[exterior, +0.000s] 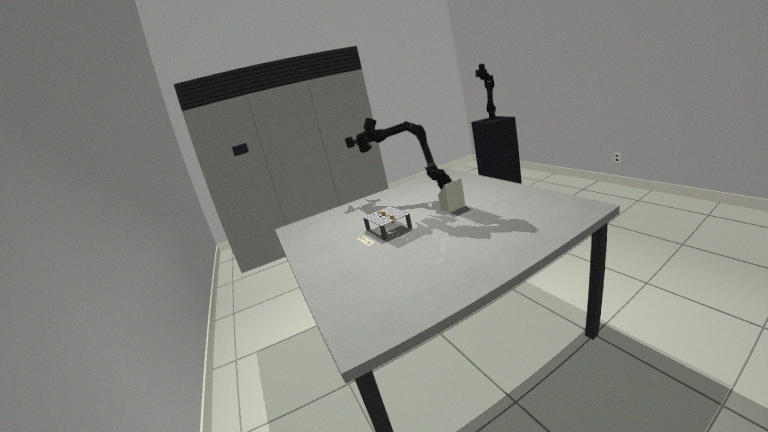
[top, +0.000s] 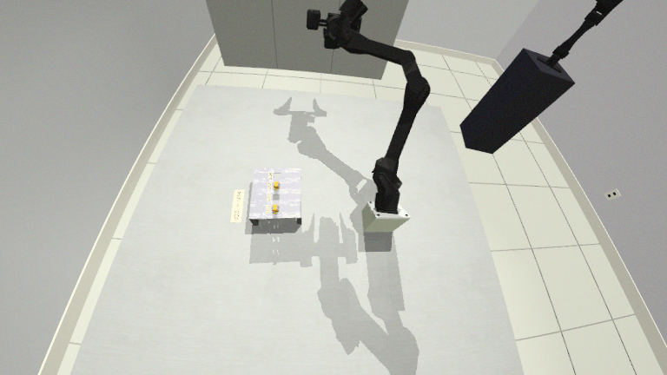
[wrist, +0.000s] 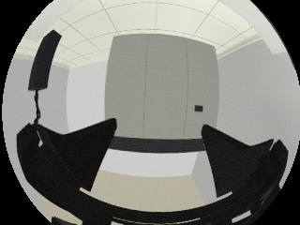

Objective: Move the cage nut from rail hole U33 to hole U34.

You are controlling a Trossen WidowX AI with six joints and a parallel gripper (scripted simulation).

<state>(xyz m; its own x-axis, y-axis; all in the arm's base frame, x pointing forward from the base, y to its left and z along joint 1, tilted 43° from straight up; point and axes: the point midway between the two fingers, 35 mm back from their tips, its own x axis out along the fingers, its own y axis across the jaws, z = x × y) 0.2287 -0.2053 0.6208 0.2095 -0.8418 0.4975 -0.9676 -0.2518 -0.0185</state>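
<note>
The rail plate (top: 291,204) (exterior: 400,214) stands on short dark legs. One yellow cage nut (top: 275,185) (exterior: 383,212) sits towards its cabinet-side end, another yellow cage nut (top: 275,208) (exterior: 391,216) towards the opposite end. No dark square hole (top: 275,197) shows between them. The hole labels are too small to read, so I cannot tell which nut is at U33. The nuts' spring wings cannot be made out. My gripper (top: 337,23) (exterior: 363,141) (wrist: 160,127) is open and empty, raised high and far from the plate, its fingers pointing towards the cabinet.
A small label card (top: 237,206) (exterior: 365,240) lies on the table (top: 196,277) (exterior: 453,285) beside the plate. My arm's pale base block (top: 380,220) (exterior: 453,196) stands to the plate's right. A grey cabinet (top: 300,22) (exterior: 283,150) (wrist: 164,84) stands beyond the table.
</note>
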